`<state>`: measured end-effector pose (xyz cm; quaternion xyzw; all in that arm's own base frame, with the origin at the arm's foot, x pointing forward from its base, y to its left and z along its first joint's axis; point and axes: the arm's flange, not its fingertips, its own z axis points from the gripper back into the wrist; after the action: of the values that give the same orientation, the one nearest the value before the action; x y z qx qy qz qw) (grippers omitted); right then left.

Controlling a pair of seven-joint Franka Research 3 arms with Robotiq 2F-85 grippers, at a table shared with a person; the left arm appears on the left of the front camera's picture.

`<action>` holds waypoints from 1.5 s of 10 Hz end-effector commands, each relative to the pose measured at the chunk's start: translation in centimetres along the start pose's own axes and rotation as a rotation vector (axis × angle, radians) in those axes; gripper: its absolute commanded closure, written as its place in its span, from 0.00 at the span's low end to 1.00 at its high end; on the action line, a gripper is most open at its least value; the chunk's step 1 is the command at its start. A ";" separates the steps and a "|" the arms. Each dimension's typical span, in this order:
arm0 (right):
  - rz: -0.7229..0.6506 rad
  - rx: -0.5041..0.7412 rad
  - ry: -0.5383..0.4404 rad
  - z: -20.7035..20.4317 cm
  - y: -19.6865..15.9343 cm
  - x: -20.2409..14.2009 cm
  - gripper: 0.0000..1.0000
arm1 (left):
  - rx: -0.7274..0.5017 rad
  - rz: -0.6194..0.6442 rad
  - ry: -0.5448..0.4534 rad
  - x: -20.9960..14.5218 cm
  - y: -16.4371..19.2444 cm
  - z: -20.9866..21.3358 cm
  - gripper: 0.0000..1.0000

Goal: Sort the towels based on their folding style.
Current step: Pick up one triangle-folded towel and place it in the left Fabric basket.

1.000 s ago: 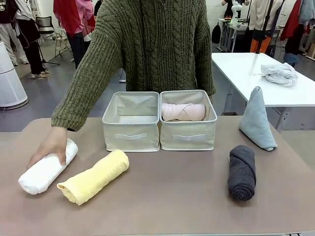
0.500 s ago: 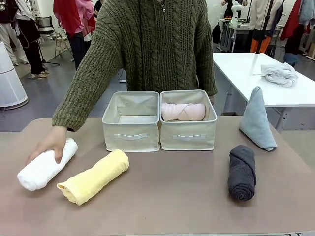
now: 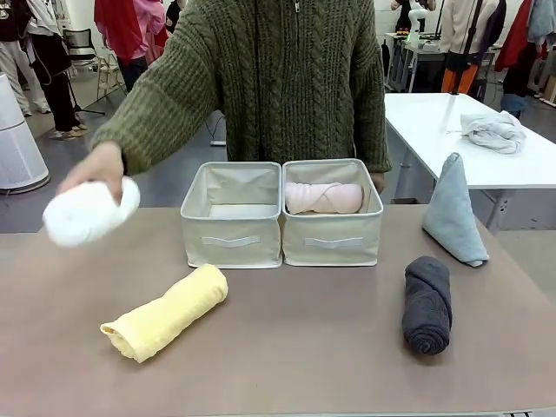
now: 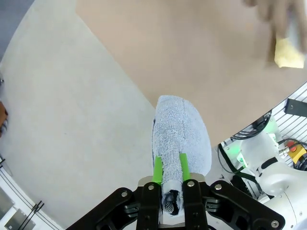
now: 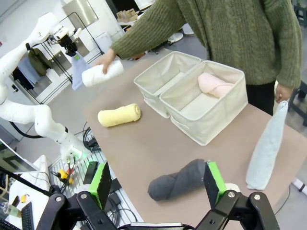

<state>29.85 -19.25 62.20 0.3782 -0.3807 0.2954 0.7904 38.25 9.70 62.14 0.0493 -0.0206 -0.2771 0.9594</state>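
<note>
Front view: near, level, facing across the table (image 3: 304,365) to the person (image 3: 278,78). Left wrist: steeply down at the table edge. Right wrist: oblique, sharing boxes (image 3: 231,241) and yellow towel (image 3: 165,314) with front.

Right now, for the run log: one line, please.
left hand: shut on lavender-blue cone | right hand: open | person's hand: holding white roll

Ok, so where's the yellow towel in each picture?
Front view: the yellow towel lies at the lower left, slanted, on the table's near half.
Left wrist view: its end pokes in at the top right, partly behind a blur.
Right wrist view: it lies left of the middle, near the table's edge.
Shared landmark: the tan table under it.
</note>
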 end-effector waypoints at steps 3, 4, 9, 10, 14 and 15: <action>0.005 0.007 -0.007 0.0 0.0 0.0 0.00 | 0.021 -0.052 -0.011 2.4 0.5 1.5 0.86; 0.005 0.007 -0.007 0.0 0.0 0.0 0.00 | 0.041 -0.130 -0.051 5.0 -0.3 3.3 0.86; 0.005 0.007 -0.007 0.0 0.0 0.0 0.00 | -0.045 -0.415 -0.144 21.6 -4.4 10.6 0.86; 0.005 0.007 -0.007 0.0 0.0 0.0 0.00 | -0.083 -0.417 -0.128 23.2 -4.0 10.4 0.86; 0.005 0.007 -0.007 0.0 0.0 0.0 0.00 | -0.021 -0.413 -0.165 22.4 -6.7 8.8 0.86; 0.005 0.007 -0.007 0.0 0.0 0.0 0.00 | -0.021 -0.413 -0.165 22.4 -6.7 8.8 0.86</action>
<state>29.83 -19.25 62.23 0.3779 -0.3808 0.2956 0.7904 53.75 -8.57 70.77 0.0085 -0.0785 -0.4751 0.8764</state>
